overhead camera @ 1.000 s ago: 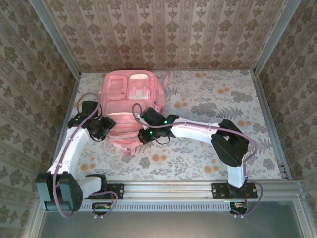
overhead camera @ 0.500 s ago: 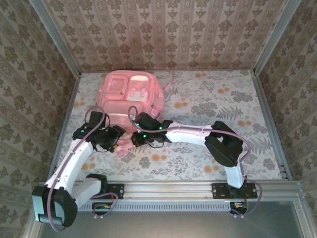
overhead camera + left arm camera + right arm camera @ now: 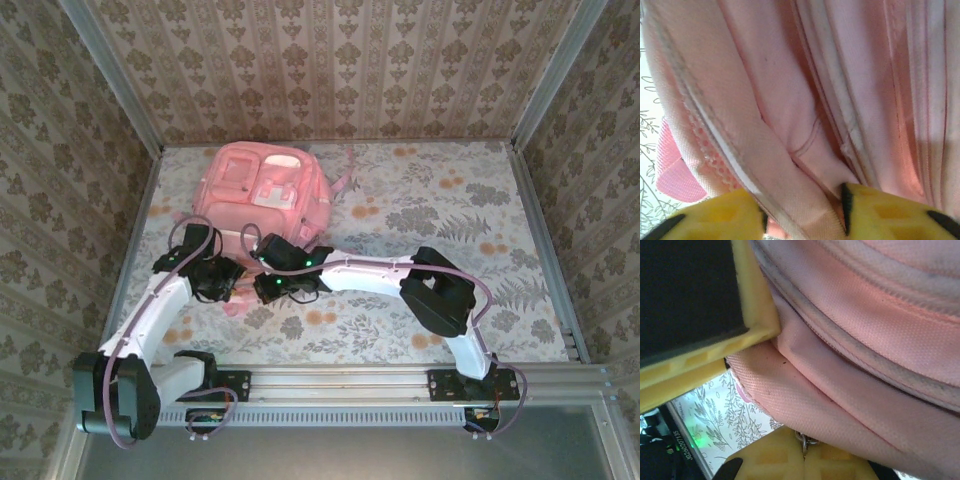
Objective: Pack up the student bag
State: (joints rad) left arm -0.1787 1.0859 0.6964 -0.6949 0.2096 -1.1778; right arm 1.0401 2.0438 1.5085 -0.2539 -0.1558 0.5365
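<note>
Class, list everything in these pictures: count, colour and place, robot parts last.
large soft pink fabric backpack: one, pink with paler front panels, far left of table.
floral table cover: one, pale with orange flowers, under everything.
patterned wallpaper walls: three, beige, around the table.
metal rail: one, silver, near edge.
left arm, right arm: two, white and black, reaching the backpack's near end.
left fingers: two, yellow, pink fabric fold between them.
right fingers: two, yellow, against pink fabric.

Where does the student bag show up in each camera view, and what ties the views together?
Top external: student bag at back left of the floral table cover.
Left wrist: student bag across centre and right, close up.
Right wrist: student bag from top centre down to lower right.
Shared landmark: floral table cover, at each wrist view's lower left.
</note>
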